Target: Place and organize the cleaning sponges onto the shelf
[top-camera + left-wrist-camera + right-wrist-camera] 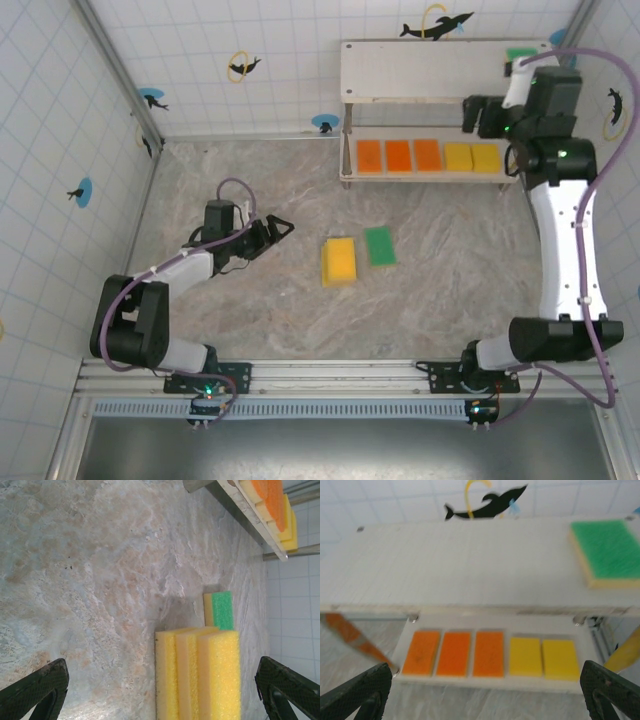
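Currently, the right gripper [474, 114] is held wide open and empty in front of the shelf [420, 70], level with the top board, where one green sponge [520, 54] lies at the right end. On the lower board, three orange sponges [399, 156] and two yellow sponges [472, 158] are laid flat in one row. On the table [250, 310], a yellow block [339, 261] of three sponges pressed together and a green-faced sponge [379, 245] just beside it are not yet shelved. The left gripper [278, 236] is likewise fully open and empty. It is aimed at the yellow block, near it but not touching.

The step in hand is judged to be pickup of a table sponge. The jaws are to be centred across the short sides before closing. Foam compresses readily, so light closure is advised. One sponge should be taken per grasp if the block separates. Placement is recommended on the top board, beside the green sponge, with edges aligned to the row below.
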